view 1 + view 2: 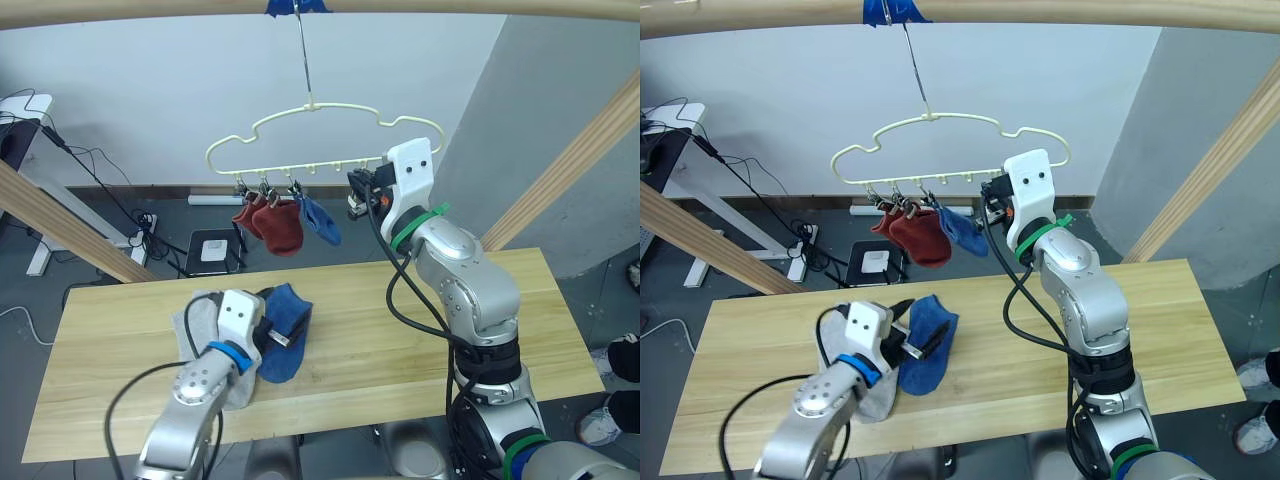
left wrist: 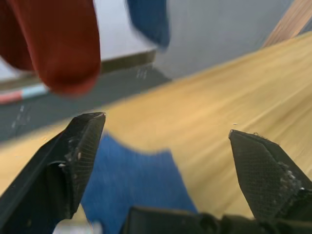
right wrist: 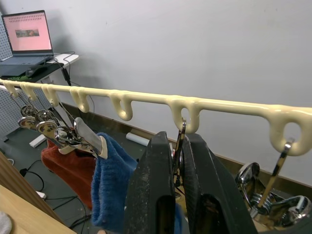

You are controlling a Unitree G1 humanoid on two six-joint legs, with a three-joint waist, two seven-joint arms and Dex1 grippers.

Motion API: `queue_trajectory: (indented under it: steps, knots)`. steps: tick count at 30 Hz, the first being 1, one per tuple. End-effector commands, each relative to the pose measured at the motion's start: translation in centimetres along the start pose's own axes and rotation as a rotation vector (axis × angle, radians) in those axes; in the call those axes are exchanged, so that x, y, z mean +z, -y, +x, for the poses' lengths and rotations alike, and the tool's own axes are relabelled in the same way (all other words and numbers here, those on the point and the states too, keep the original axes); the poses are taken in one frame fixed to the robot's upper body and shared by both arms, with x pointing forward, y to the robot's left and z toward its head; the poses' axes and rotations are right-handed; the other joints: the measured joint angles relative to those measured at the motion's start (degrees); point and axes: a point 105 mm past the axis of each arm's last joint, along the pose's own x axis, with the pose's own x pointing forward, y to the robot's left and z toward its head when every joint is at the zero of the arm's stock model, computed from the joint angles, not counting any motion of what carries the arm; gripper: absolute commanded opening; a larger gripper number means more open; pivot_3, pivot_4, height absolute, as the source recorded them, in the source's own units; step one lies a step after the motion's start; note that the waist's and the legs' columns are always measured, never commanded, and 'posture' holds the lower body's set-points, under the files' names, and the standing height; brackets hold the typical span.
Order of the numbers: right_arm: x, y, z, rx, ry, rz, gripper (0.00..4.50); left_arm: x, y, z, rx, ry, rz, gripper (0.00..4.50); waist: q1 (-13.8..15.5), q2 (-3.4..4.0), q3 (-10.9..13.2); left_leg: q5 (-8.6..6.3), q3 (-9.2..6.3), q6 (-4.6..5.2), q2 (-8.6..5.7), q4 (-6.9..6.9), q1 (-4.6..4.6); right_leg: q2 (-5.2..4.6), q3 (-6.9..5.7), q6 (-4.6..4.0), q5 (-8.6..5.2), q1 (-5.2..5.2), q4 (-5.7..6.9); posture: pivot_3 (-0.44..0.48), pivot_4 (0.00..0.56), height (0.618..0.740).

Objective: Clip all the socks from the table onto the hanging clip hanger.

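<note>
The pale-yellow clip hanger (image 1: 320, 135) hangs by its long hook from the pole. Two rust-red socks (image 1: 275, 224) and one blue sock (image 1: 320, 220) are clipped at its left end. My right gripper (image 3: 179, 141) is up at the bar, shut on a metal clip (image 3: 181, 127) just right of the hung blue sock (image 3: 109, 180). On the table (image 1: 420, 330) lie a blue sock (image 1: 288, 322) and a light grey sock (image 1: 196, 322), partly under my left arm. My left gripper (image 2: 165, 126) hovers open just over the blue sock (image 2: 136, 185), nothing between its fingers.
A thick wooden pole (image 1: 450, 8) runs across the top, with slanted wooden beams at left (image 1: 60, 220) and right (image 1: 575, 160). A laptop (image 3: 27, 34) sits on a side desk. Cables and a small stand (image 1: 212, 250) lie on the floor behind the table.
</note>
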Motion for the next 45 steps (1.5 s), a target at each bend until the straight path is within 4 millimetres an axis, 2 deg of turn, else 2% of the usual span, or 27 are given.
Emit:
queue_trajectory:
  steps: [1, 4, 7, 15, 21, 25, 33, 38, 40, 45]
  knots:
    - [1.4, -0.8, 0.0, 0.039, 0.056, -0.003, 0.00, -0.8, -1.8, 0.6, 0.181, -0.015, -0.012, 4.49, -0.02, 0.00, 0.00, 0.00, -0.01, 0.00, -0.01, 0.00, 0.00, 0.03, -0.02, -0.02, 0.01, 0.00, 0.00, -0.252, 0.264, 0.740]
    - [1.4, -0.9, -0.1, 0.044, 0.053, -0.004, 0.00, -1.2, -1.3, 1.3, 0.152, -0.031, -0.004, 4.49, -0.16, -0.01, -0.01, 0.01, -0.02, 0.02, -0.01, 0.01, 0.00, 0.06, -0.04, -0.03, 0.02, 0.00, 0.03, -0.252, 0.264, 0.740]
    - [1.4, -1.0, -0.1, 0.050, 0.053, -0.004, 0.00, -2.4, -1.9, 1.7, 0.177, -0.082, -0.049, 4.49, -0.49, 0.00, -0.02, 0.01, 0.02, 0.01, -0.01, 0.00, 0.00, 0.05, -0.01, -0.03, 0.02, -0.01, 0.02, -0.260, 0.263, 0.740]
    - [1.4, -1.3, 0.0, 0.055, 0.051, -0.001, 0.00, -4.4, -1.3, 1.8, 0.122, -0.212, -0.039, 4.49, -0.71, 0.00, -0.02, 0.01, 0.00, 0.01, -0.01, -0.01, 0.00, 0.05, -0.01, -0.03, 0.02, -0.01, 0.02, -0.265, 0.263, 0.740]
    - [1.5, -1.4, 0.0, 0.056, 0.054, 0.002, 0.00, -4.6, -1.2, 1.9, 0.098, -0.247, -0.033, 4.49, -0.71, 0.06, -0.08, 0.01, 0.00, 0.01, -0.02, 0.01, 0.03, 0.05, -0.01, -0.02, 0.03, 0.03, 0.03, -0.268, 0.264, 0.740]
    - [1.4, -1.3, 0.0, 0.055, 0.052, 0.004, 0.00, -4.7, -1.7, 1.8, 0.100, -0.266, 0.030, 3.67, -0.71, 0.06, -0.08, 0.01, 0.00, 0.01, -0.01, 0.00, 0.03, 0.04, -0.02, -0.02, 0.03, 0.03, 0.03, -0.268, 0.266, 0.740]
    - [1.4, -1.3, -0.1, 0.054, 0.050, 0.003, 0.00, -4.9, -1.8, 1.7, 0.081, -0.276, 0.060, 1.45, -0.78, 0.06, -0.09, 0.01, -0.01, 0.01, 0.00, 0.00, 0.04, 0.05, -0.02, -0.02, 0.03, 0.02, 0.03, -0.272, 0.266, 0.740]
    - [1.3, -1.2, -0.1, 0.052, 0.047, -0.002, 0.00, -3.3, -0.5, 2.1, -0.035, -0.178, 0.061, 0.33, -0.78, 0.06, -0.08, 0.01, 0.00, 0.01, 0.00, 0.00, 0.03, 0.04, -0.01, -0.02, 0.03, 0.02, 0.03, -0.276, 0.268, 0.740]
    - [1.3, -1.2, -0.1, 0.052, 0.047, -0.005, 0.00, -2.4, 0.4, 2.2, -0.108, -0.123, 0.101, 0.01, -0.79, 0.06, -0.08, 0.01, 0.00, 0.01, 0.01, -0.01, 0.02, 0.04, -0.01, -0.02, 0.03, 0.02, 0.02, -0.278, 0.268, 0.740]
    - [1.4, -1.1, -0.2, 0.048, 0.051, -0.009, 0.00, 1.7, 2.1, 3.2, -0.248, 0.112, 0.273, 0.01, -0.68, 0.06, -0.08, 0.01, 0.00, 0.01, 0.07, -0.02, 0.01, 0.00, -0.01, -0.02, 0.03, 0.01, -0.02, -0.284, 0.269, 0.740]
